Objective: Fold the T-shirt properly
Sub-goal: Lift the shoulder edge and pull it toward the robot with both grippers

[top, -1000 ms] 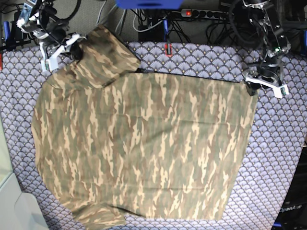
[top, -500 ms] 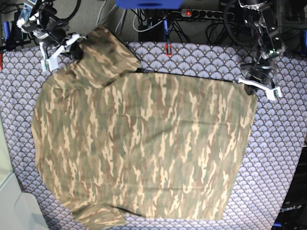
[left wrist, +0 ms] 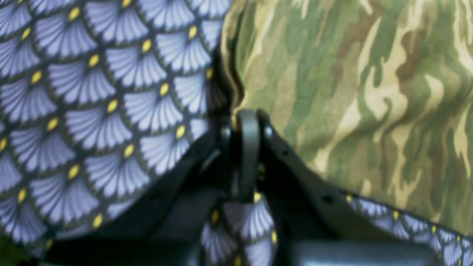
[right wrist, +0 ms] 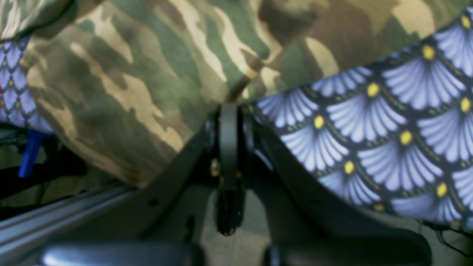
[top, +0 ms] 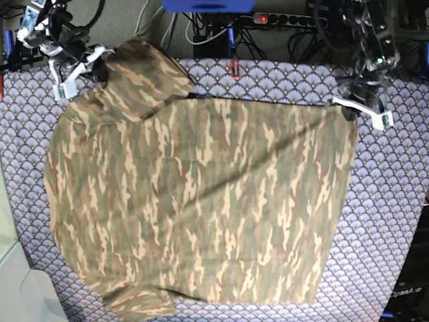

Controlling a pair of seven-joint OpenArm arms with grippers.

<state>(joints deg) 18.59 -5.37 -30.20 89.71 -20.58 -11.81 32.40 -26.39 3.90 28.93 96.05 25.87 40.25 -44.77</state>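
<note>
The camouflage T-shirt (top: 201, 201) lies spread over most of the table, one sleeve folded up at the back left. My left gripper (top: 347, 107) is at the shirt's back right corner, and in the left wrist view its fingertips (left wrist: 248, 122) are shut on the T-shirt's (left wrist: 351, 92) edge. My right gripper (top: 102, 59) is at the back left, shut on the sleeve edge. The right wrist view shows its closed fingertips (right wrist: 229, 111) pinching the T-shirt (right wrist: 129, 74) where it meets the patterned cloth.
A purple-grey fan-scale cloth (top: 395, 201) covers the table under the shirt. Behind the table run a power strip (top: 288, 19) and cables. A small red object (top: 234, 69) sits at the back edge. A pale box (top: 20, 295) stands at the front left.
My left gripper has shut on the shirt's back right corner and drawn slightly toward the back. The right gripper has shifted a little back and left with the sleeve.
</note>
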